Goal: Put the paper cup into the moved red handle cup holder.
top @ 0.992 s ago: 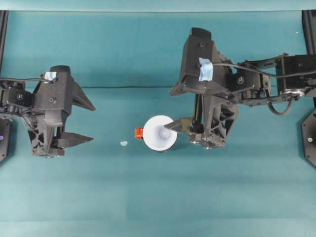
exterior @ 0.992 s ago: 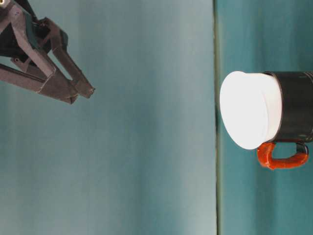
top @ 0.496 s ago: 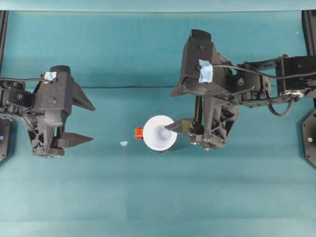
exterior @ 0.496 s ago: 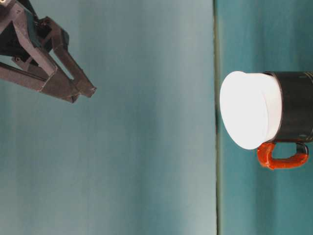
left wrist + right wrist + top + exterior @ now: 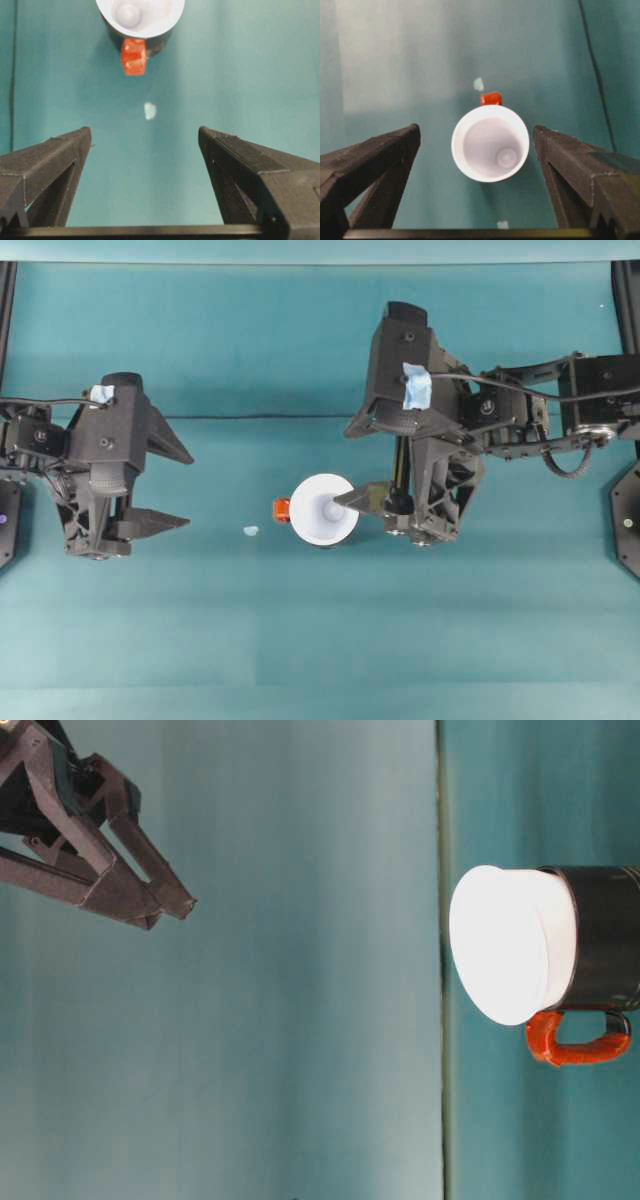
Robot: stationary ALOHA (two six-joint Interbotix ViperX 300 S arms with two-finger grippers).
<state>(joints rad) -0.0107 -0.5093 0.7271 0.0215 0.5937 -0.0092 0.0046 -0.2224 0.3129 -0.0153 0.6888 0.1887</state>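
Left to right across the overhead view, placed against the paper cup [image 5: 322, 510]: well to its left, the left pincer [image 5: 168, 488], jaws spread wide, nothing between them; nearer on that side, one small pale scrap [image 5: 251, 531] lying on the teal bench [image 5: 300, 640]; touching the cup's left edge, the orange-red handle tab [image 5: 281, 508]; to its right and raised above the bench, the right pincer [image 5: 350, 462], also spread wide and empty, one fingertip overlapping the cup's right rim in that picture.

Seated upright inside the red handle cup holder [image 5: 600, 940], rim and upper wall standing proud of the black body. Seen clearly at table level and barely from overhead, where the white rim hides almost all of the holder. Also plain at table level: the handle [image 5: 575, 1042] as a full loop rather than a stub, and a pair of dark pincer tips [image 5: 165, 908] high above the cup, well clear of it.

From the left wrist: cup [image 5: 140, 15], handle [image 5: 134, 56] and scrap [image 5: 149, 110] in line, all beyond the parted fingers [image 5: 50, 155]. From the right wrist: straight down into the cup [image 5: 490, 142], its small round base visible, plus a second pale scrap [image 5: 503, 225] near the lower edge.

Counted: one cup, one holder, two pincers, two scraps.
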